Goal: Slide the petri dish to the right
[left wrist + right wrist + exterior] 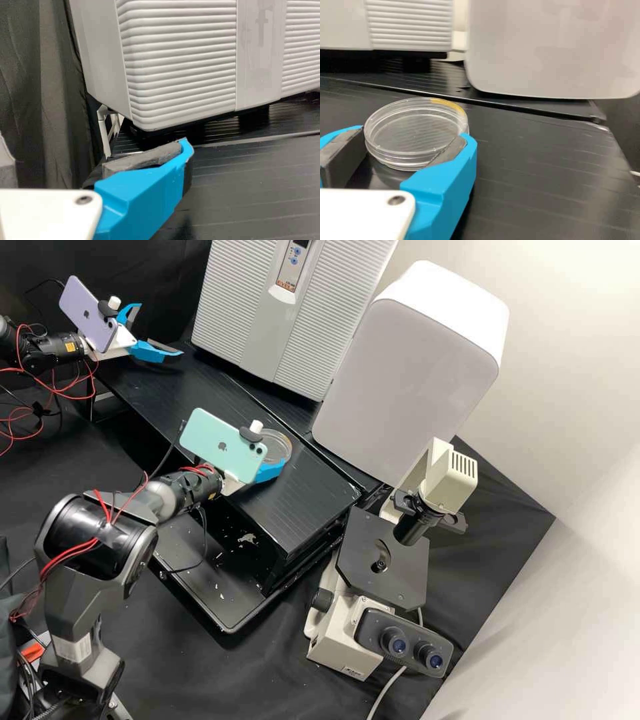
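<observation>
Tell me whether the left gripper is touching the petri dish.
No: the left gripper sits by the ribbed white appliance, apart from the petri dish, which lies within the right gripper.

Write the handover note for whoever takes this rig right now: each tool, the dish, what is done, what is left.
Right tool: shut on the petri dish, with a pad against its wall on each side.
Left tool: low over the far end of the bench, by the ribbed white unit; nothing seen in it.
Dish: flat on the bench, in front of the smooth white box.
Done: the dish is gripped.
Left: slide it to the right along the bench, then let go.
</observation>
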Robot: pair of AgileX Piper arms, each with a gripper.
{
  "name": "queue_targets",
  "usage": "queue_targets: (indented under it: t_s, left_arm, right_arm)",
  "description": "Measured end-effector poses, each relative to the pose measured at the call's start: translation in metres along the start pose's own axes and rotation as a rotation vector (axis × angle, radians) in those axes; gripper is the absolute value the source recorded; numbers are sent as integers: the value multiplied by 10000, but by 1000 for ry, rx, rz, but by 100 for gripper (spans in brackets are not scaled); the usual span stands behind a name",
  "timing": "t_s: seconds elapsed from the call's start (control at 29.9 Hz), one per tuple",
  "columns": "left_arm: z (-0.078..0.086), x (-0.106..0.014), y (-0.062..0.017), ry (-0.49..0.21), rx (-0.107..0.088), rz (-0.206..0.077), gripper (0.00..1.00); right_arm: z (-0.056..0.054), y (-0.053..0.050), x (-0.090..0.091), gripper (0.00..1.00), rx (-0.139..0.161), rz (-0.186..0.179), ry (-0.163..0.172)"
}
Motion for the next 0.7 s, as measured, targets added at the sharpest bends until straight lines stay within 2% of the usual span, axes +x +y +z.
queue_targets:
  t_s: [0.07,0.23,0.5,0.7]
  left_arm:
    - [0,0,0,0,0,0,100]
    - [0,0,0,0,0,0,100]
    - [0,0,0,0,0,0,100]
    - [0,0,0,0,0,0,100]
  right_arm:
    - [85,11,-16,0,8,24,-12]
    - [184,14,-52,0,22,59,-14]
    - [241,-13,-78,0,6,80,-1]
    - [262,-26,-89,0,7,85,2]
